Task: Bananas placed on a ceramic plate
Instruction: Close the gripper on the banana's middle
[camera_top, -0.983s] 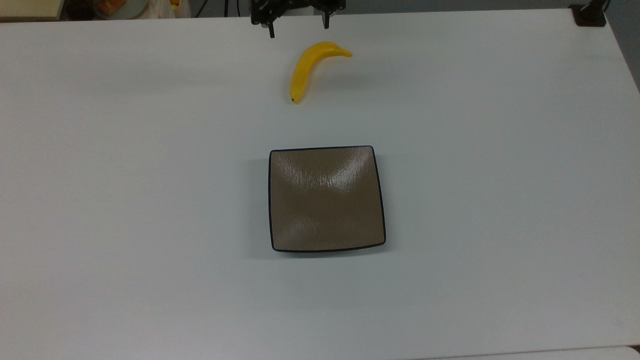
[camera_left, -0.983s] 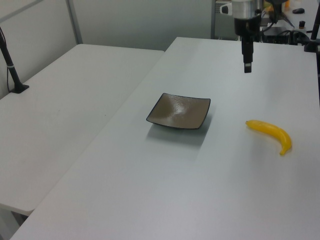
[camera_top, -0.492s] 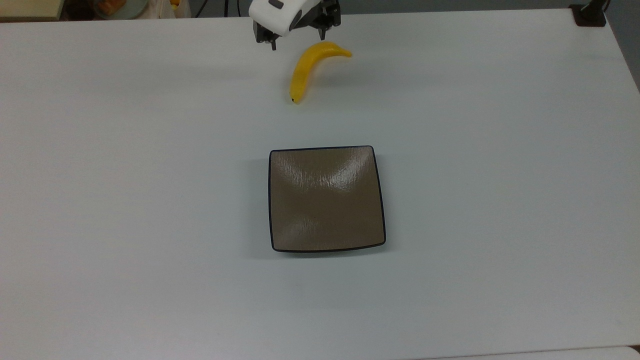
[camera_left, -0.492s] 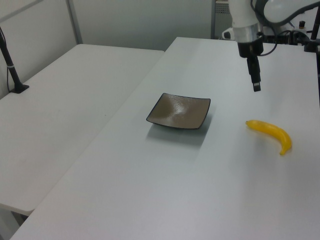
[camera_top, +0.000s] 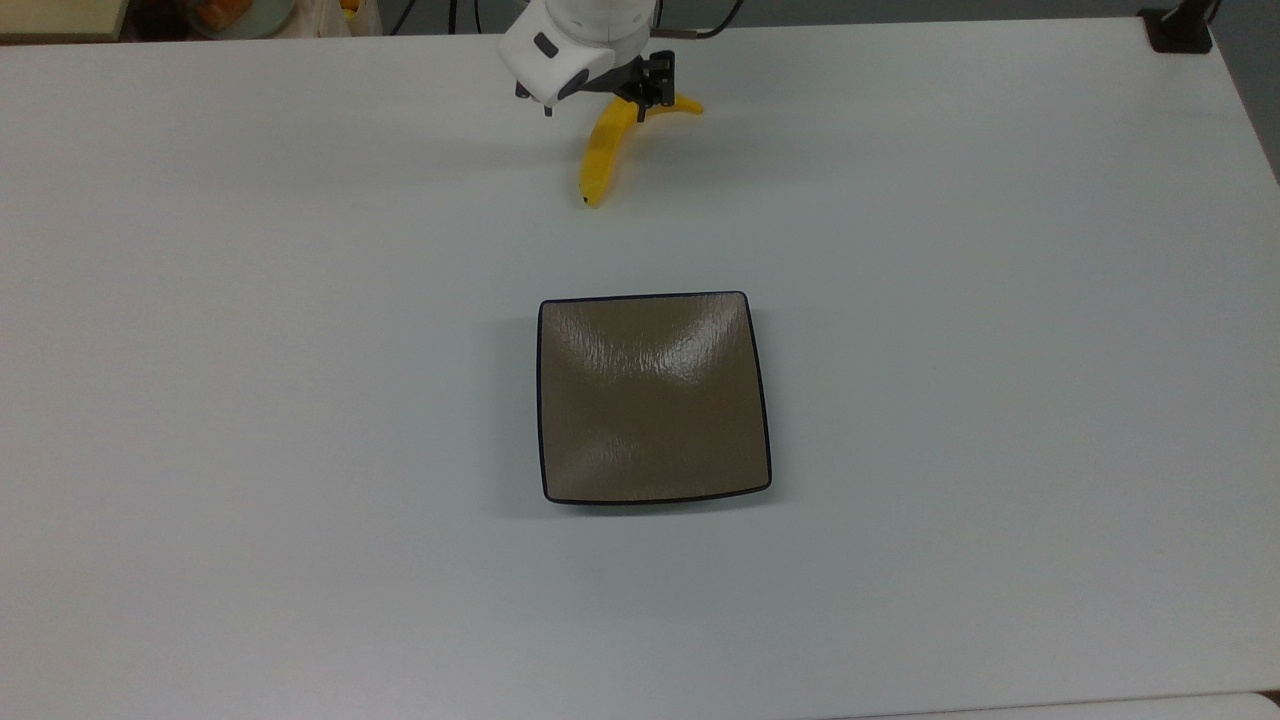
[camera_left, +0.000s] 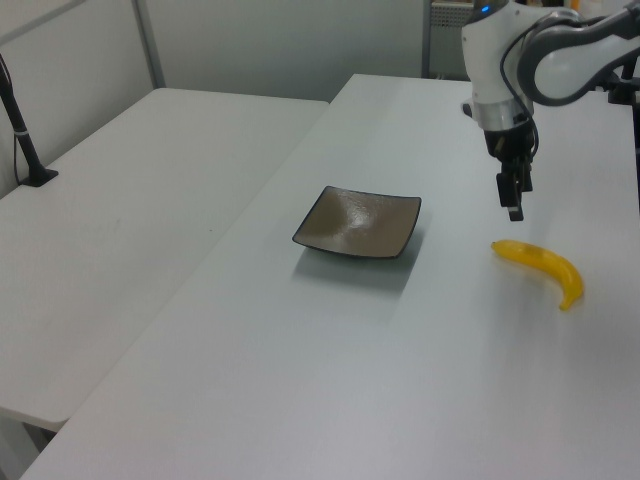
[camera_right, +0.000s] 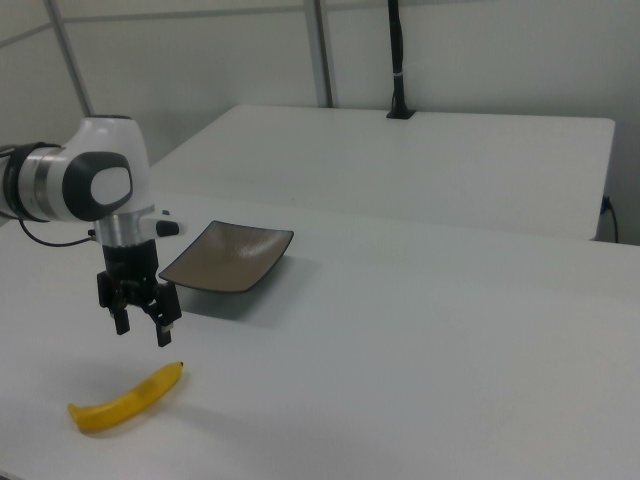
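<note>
Banana (camera_right: 128, 399) lies on the surface (camera_top: 300, 400), well apart from the plate (camera_top: 655, 397), below my spread, empty jaws; it looks light, stiff and slick, so I'd pinch its thick middle.

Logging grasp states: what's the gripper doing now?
Gripper: open, holding nothing, above the banana.
</note>
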